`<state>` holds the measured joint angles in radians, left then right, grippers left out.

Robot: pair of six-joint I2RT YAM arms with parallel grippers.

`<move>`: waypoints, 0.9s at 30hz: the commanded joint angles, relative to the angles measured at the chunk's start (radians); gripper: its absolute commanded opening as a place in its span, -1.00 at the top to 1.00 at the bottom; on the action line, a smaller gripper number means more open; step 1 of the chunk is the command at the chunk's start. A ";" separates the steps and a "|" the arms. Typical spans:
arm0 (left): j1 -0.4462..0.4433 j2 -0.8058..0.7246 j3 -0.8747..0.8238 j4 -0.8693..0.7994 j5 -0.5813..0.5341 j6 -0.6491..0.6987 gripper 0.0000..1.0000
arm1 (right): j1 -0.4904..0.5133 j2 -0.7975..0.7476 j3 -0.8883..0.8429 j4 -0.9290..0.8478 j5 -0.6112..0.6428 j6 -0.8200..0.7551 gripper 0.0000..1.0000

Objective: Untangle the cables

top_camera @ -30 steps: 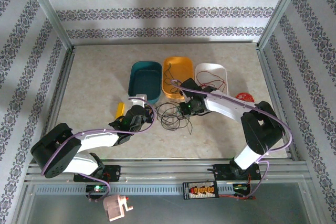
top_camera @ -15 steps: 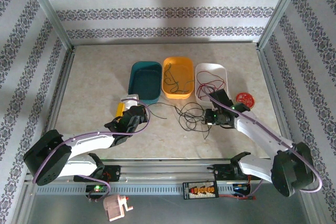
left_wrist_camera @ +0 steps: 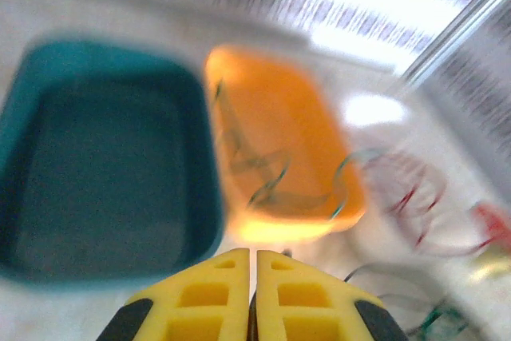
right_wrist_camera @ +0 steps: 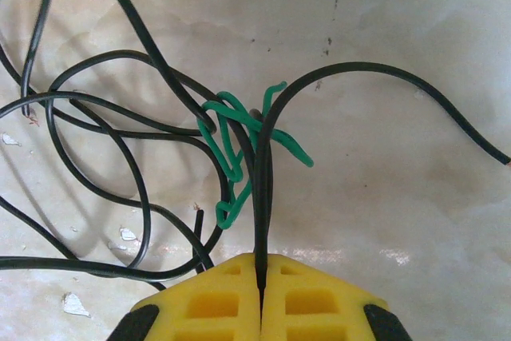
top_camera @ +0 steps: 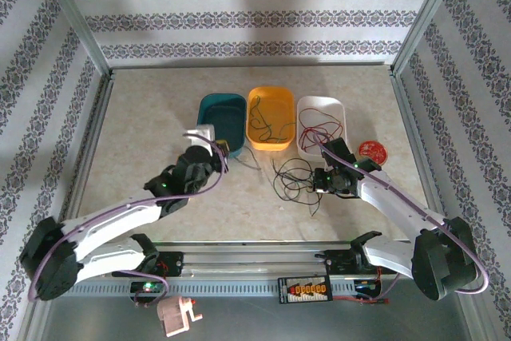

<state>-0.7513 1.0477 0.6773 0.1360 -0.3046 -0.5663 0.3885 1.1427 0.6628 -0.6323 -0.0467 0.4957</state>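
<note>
Toward the middle of the table (top_camera: 160, 117), just nearer its front edge than the orange tray (top_camera: 269, 146) and white tray (top_camera: 301, 121), the cables (top_camera: 291, 177) lie in a loose heap of black loops. The right gripper (top_camera: 318, 180) sits at the heap's right side. Its wrist view shows the right gripper (right_wrist_camera: 261, 265) clamped on one black cable (right_wrist_camera: 262, 197), and a green wire (right_wrist_camera: 231, 157) is knotted around that cable just beyond the tips. The left gripper (top_camera: 217, 149) sits near the teal tray (top_camera: 221, 121). The left gripper (left_wrist_camera: 252, 257) has its fingers pressed together, but blur hides whether they pinch a strand. These wires look nearly weightless, springy and slick, and likely to drag the whole heap. A hold beside the knot, on a free end, seems best.
</note>
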 commanded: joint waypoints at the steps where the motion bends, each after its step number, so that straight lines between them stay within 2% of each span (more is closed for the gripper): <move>1: 0.029 -0.064 0.144 -0.150 -0.103 0.096 1.00 | -0.002 0.008 -0.002 0.021 -0.020 0.012 1.00; 3: 0.085 -0.042 0.224 -0.216 -0.097 0.102 1.00 | -0.002 0.010 -0.003 0.026 -0.028 0.013 1.00; 6: 0.187 0.026 0.310 -0.256 -0.023 0.104 1.00 | 0.001 0.006 0.001 0.032 -0.038 0.010 1.00; 11: 0.311 0.177 0.388 -0.213 0.074 0.134 1.00 | 0.008 -0.010 0.006 0.031 -0.048 0.000 1.00; 14: 0.356 0.284 0.410 -0.157 0.115 0.152 1.00 | 0.013 -0.027 -0.001 0.031 -0.051 0.002 1.00; 21: 0.377 0.527 0.490 -0.150 0.149 0.194 1.00 | 0.024 -0.061 -0.023 0.031 -0.055 0.000 0.99; 27: 0.377 0.632 0.480 -0.165 0.151 0.147 1.00 | 0.026 -0.060 -0.032 0.042 -0.053 -0.006 0.98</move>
<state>-0.3855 1.6585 1.1397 -0.0162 -0.1642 -0.4042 0.4038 1.0912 0.6407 -0.5995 -0.0956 0.4950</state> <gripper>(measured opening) 0.052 0.042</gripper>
